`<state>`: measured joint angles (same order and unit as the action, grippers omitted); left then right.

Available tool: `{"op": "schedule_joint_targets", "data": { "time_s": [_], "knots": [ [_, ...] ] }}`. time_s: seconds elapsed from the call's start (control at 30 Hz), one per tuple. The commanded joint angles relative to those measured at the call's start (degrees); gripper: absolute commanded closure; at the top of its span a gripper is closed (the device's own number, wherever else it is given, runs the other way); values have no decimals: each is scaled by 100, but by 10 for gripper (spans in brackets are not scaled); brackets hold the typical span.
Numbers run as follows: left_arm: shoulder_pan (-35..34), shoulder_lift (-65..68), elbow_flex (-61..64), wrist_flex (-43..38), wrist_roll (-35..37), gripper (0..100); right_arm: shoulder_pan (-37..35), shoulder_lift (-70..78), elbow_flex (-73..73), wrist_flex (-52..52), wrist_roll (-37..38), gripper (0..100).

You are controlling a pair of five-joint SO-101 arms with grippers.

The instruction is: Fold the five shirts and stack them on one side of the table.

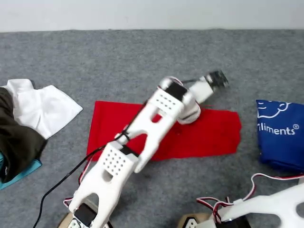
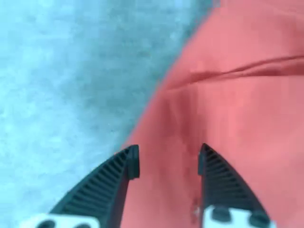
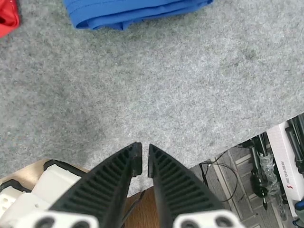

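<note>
I had the left gripper (image 2: 168, 159) with its fingers apart, poised just above the red shirt (image 1: 213, 135) at the cloth's edge, where red met the grey table cover (image 1: 142, 57). The red shirt lay spread mid-table. At 3 o'clock from it sat the folded blue shirt (image 1: 280, 135). At 9 o'clock lay a loose heap of 3 garments: white shirt (image 1: 42, 107), dark shirt (image 1: 14, 137), teal shirt (image 1: 21, 175) underneath. The right gripper (image 3: 142, 152) hung at 5 o'clock over bare cover, fingers together, holding nothing.
</note>
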<state>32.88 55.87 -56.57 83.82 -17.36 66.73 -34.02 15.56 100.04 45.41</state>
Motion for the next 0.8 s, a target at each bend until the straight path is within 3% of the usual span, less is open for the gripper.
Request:
{"op": "schedule_joint_targets", "data": {
  "time_s": [0.0,0.23,0.47,0.77],
  "knots": [
    [-53,-18,-787,677,-62,794,13,-207,-9,127,53,957],
    [26,-53,-1446,1705,0,794,40,-207,-9,154,53,957],
    [378,-1046,154,1679,-26,794,48,-207,-9,163,53,957],
    [-396,-1240,2062,457,-44,832,57,-189,-9,154,53,957]
  ]
}}
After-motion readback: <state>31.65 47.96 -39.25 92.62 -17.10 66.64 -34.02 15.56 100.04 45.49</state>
